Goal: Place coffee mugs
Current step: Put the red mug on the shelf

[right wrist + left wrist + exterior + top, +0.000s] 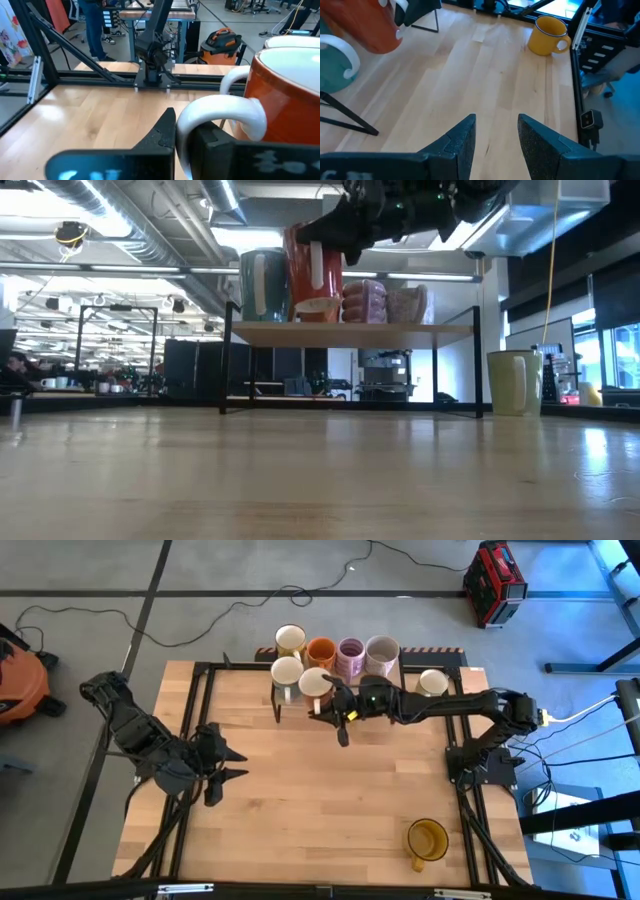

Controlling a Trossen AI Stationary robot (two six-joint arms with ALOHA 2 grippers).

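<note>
A black-framed shelf stands at the table's far edge. On it are a cream mug, an orange one, a lilac one, a greyish one and a pale one. My right gripper reaches over the shelf's front from the right and is shut on an orange mug with a white handle. Another cream mug sits on the table right of the shelf. The amber-yellow mug stands near the near right corner. My left gripper waits open at the table's left. My right gripper pinches the orange mug's white handle between its two fingers, coming roughly level from the table's right. The mug sits slightly tilted, its base just above the shelf board, beside the teal-looking mug.
The shelf's thin black legs stand on the wooden table. Bare wood fills the middle and near part of the table. An orange vacuum and a red case stand on the floor beyond the table.
</note>
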